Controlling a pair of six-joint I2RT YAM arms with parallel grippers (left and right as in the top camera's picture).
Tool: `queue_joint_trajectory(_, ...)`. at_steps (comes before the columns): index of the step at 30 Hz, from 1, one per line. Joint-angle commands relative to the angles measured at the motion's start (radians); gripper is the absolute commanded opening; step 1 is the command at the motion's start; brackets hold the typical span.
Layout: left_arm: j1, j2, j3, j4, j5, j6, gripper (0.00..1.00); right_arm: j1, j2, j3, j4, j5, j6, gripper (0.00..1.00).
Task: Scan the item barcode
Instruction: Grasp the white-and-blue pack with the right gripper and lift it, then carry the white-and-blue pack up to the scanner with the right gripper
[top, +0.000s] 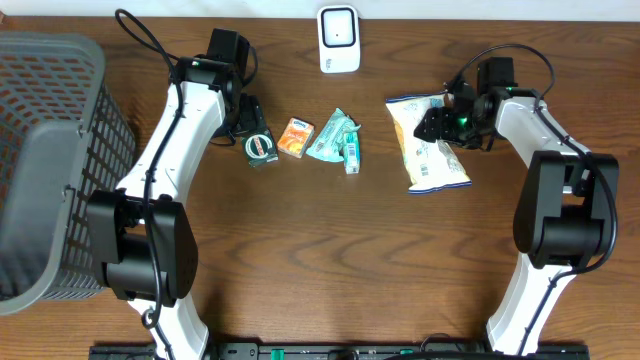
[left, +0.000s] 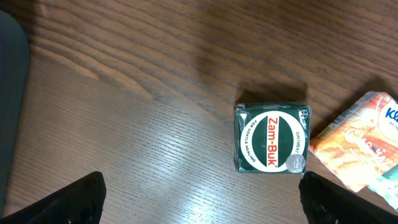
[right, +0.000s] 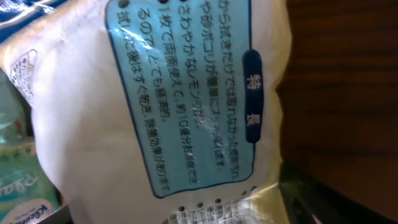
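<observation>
White arms (top: 185, 125), black joints (top: 150, 240) (looping black cables (top: 140, 30)).

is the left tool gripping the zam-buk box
No, the Zam-Buk box lies flat on the table, untouched, ahead of the open left tool.

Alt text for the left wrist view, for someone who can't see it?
A green Zam-Buk box lies label-up on the wooden table, ahead of the open left gripper. An orange packet sits at the frame's right edge.
</observation>
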Motion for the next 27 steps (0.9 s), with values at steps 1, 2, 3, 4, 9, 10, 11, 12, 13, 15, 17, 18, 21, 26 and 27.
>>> queue_joint_trajectory(1,0.000,-0.007,0.005,-0.002,-0.006,0.009,0.98,-0.006,0.046,-0.010,-0.008,-0.030,-0.023,0.59)
queue_joint_trajectory(2,0.000,-0.007,0.005,-0.002,-0.006,0.009,0.98,-0.006,0.046,-0.010,-0.008,-0.032,-0.023,0.47)
queue_joint_trajectory(3,0.000,-0.007,0.005,-0.002,-0.006,0.009,0.98,-0.006,0.045,-0.010,-0.007,-0.038,-0.023,0.40)
queue_joint_trajectory(4,0.000,-0.007,0.005,-0.002,-0.006,0.009,0.98,-0.006,0.043,-0.009,-0.005,-0.051,-0.023,0.30)
queue_joint_trajectory(9,0.000,-0.007,0.005,-0.002,-0.006,0.009,0.97,-0.009,0.033,-0.002,-0.007,-0.135,-0.018,0.01)
queue_joint_trajectory(10,0.000,-0.007,0.005,-0.002,-0.006,0.009,0.98,-0.009,0.028,0.001,-0.006,-0.158,-0.013,0.01)
queue_joint_trajectory(11,0.000,-0.007,0.005,-0.002,-0.006,0.009,0.98,-0.009,0.021,0.003,-0.003,-0.182,-0.008,0.01)
queue_joint_trajectory(12,0.000,-0.007,0.005,-0.002,-0.006,0.009,0.98,-0.008,0.010,0.008,-0.001,-0.209,0.010,0.01)
queue_joint_trajectory(13,0.000,-0.007,0.005,-0.002,-0.006,0.009,0.98,-0.007,0.000,0.013,0.001,-0.239,0.026,0.01)
queue_joint_trajectory(15,0.000,-0.007,0.005,-0.002,-0.006,0.009,0.98,-0.007,-0.017,0.017,0.009,-0.300,0.027,0.01)
queue_joint_trajectory(17,0.000,-0.007,0.005,-0.002,-0.006,0.009,0.98,-0.003,-0.051,0.017,0.049,-0.391,0.027,0.01)
queue_joint_trajectory(18,0.000,-0.007,0.005,-0.002,-0.006,0.009,0.98,0.000,-0.067,0.017,0.068,-0.416,0.027,0.01)
queue_joint_trajectory(21,0.000,-0.007,0.005,-0.002,-0.006,0.009,0.98,0.012,-0.106,0.017,0.104,-0.444,0.033,0.01)
queue_joint_trajectory(26,0.000,-0.007,0.005,-0.002,-0.006,0.009,0.98,0.085,-0.245,0.017,0.213,-0.395,0.048,0.01)
queue_joint_trajectory(27,0.000,-0.007,0.005,-0.002,-0.006,0.009,0.98,0.106,-0.278,0.017,0.237,-0.328,0.080,0.01)
